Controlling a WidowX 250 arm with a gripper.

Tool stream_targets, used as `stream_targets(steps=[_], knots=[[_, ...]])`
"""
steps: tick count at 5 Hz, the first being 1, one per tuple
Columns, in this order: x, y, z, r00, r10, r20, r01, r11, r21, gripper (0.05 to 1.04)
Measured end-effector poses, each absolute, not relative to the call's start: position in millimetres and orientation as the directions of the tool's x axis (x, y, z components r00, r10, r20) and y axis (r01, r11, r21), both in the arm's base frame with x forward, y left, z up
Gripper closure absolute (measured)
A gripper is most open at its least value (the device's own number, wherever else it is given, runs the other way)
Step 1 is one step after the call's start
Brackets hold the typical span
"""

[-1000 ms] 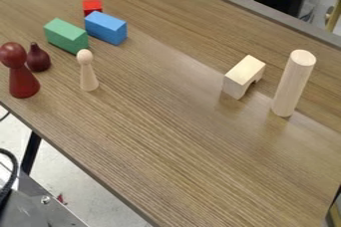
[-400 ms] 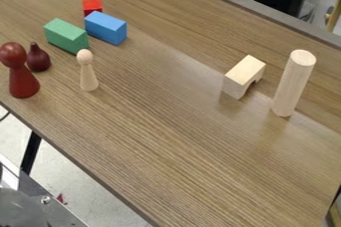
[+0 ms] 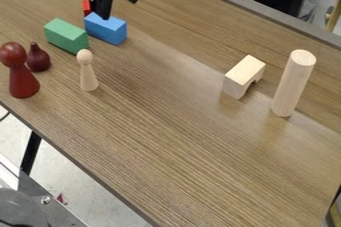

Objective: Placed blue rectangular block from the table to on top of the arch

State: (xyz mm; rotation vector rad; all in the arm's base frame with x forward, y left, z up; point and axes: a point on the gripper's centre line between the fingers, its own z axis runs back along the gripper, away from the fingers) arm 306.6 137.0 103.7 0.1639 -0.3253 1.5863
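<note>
Toward the right end of the counter (image 3: 193, 136), the arch (image 3: 244, 74) is waiting; toward the left end, the blue block (image 3: 106, 28) is lying lengthwise, roughly along the far edge; just beyond and above it, the 2 fingers (image 3: 102, 3) are hanging parted, empty, probably needing a nearward descent.

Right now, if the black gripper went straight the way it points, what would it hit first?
Probably the blue block: the open gripper points down towards it. Its height is hard to judge, so it could meet the table instead.
</note>
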Motion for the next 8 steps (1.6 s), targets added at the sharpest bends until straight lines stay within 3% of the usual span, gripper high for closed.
stream_targets(steps=[3,5,6,7,8], knots=[[323,168,55,-0.139,0.946,0.294,-0.969,-0.069,-0.236,0.083],[342,175,47,-0.174,0.945,0.278,-0.963,-0.105,-0.246,0.083],[345,177,42,-0.174,0.947,0.272,-0.969,-0.115,-0.219,0.083],[343,173,39,-0.14,0.959,0.245,-0.981,-0.1,-0.166,0.132],[343,177,41,0.0,0.957,0.29,-0.991,0.038,-0.127,0.388]])
